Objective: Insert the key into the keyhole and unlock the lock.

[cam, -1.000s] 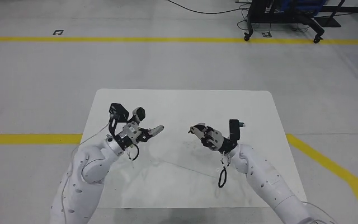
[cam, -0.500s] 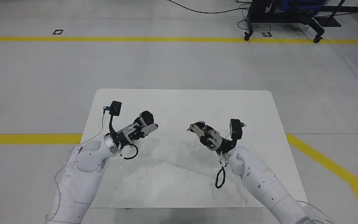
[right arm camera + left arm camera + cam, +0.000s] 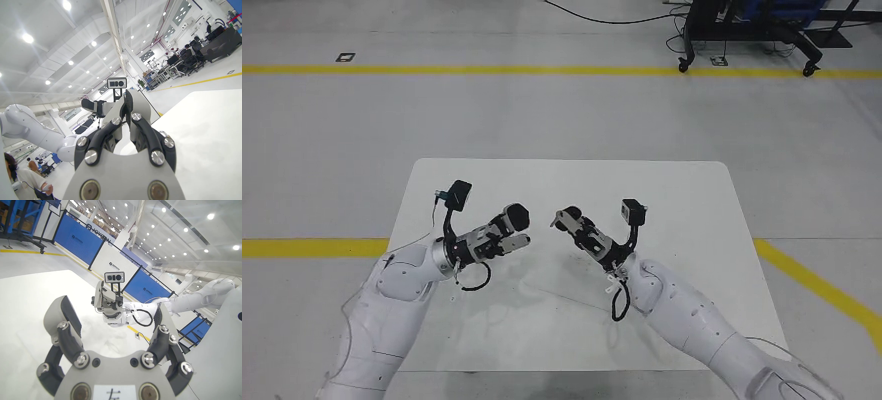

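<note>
Left wrist view: left gripper (image 3: pixel 111 306) spread wide, nothing between pads. Right gripper (image 3: pixel 99 297) just ahead, facing it, fingers pressed together; whether anything thin sits between them, cannot tell. Right wrist view: same pinch, fingertips (image 3: pixel 130 98) touching. Where key and lock lie: cannot tell. Top view: both grippers over middle of white table (image 3: pixel 682 200), tips near, apart. Beyond table: yellow floor line (image 3: pixel 442 70), then black wheeled rack (image 3: pixel 752 35), cut off at frame edge.
</note>
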